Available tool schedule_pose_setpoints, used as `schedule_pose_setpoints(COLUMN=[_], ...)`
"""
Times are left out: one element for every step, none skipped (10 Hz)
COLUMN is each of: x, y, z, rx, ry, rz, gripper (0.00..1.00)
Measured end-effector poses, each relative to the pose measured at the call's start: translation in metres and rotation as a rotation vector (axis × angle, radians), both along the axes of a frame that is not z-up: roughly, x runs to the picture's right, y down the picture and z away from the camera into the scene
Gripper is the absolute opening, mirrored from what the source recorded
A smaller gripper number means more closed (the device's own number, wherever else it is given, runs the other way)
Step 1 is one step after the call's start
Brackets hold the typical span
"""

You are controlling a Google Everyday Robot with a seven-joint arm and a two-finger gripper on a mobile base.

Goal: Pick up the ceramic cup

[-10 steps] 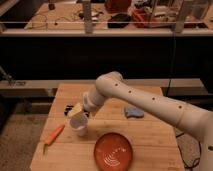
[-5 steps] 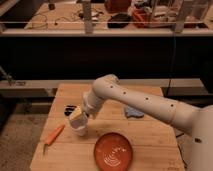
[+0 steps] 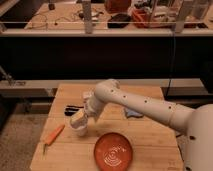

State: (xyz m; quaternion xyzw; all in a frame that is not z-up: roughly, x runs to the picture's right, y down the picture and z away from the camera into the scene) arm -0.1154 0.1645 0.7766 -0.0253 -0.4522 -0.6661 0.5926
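Note:
The ceramic cup (image 3: 81, 131) is small and white and stands on the wooden table (image 3: 150, 135), left of centre. My gripper (image 3: 78, 120) is directly over the cup and at its rim, hiding the cup's top. The white arm (image 3: 140, 104) reaches in from the right. The cup is not held.
An orange-red bowl with white swirls (image 3: 114, 152) sits just right of and in front of the cup. A carrot (image 3: 53, 136) lies to its left. A black object (image 3: 73, 108) and a white item (image 3: 87, 94) lie behind it. A blue cloth (image 3: 133, 113) lies under the arm.
My gripper has come down from above the cup onto its rim. The cup, bowl and carrot have not moved.

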Motion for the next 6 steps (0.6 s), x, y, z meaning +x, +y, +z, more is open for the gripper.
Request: schedule_pose_setpoints(x=[0.001,0.002,0.002,0.003,0.003,0.002], y=[0.004,0.008,0.011,0.013,0.016,0.017], z=[0.005,0.010,0.014,0.017,0.021,0.022], rx=[-0.010,-0.022,-0.029,-0.037,-0.044,-0.047], ry=[0.006,0.013,0.019,0.025,0.031,0.034], rz=[0.006,0.011,0.014,0.016,0.018,0.019], gripper=[0.80,0.79,0.74,0.65,0.54,0.51])
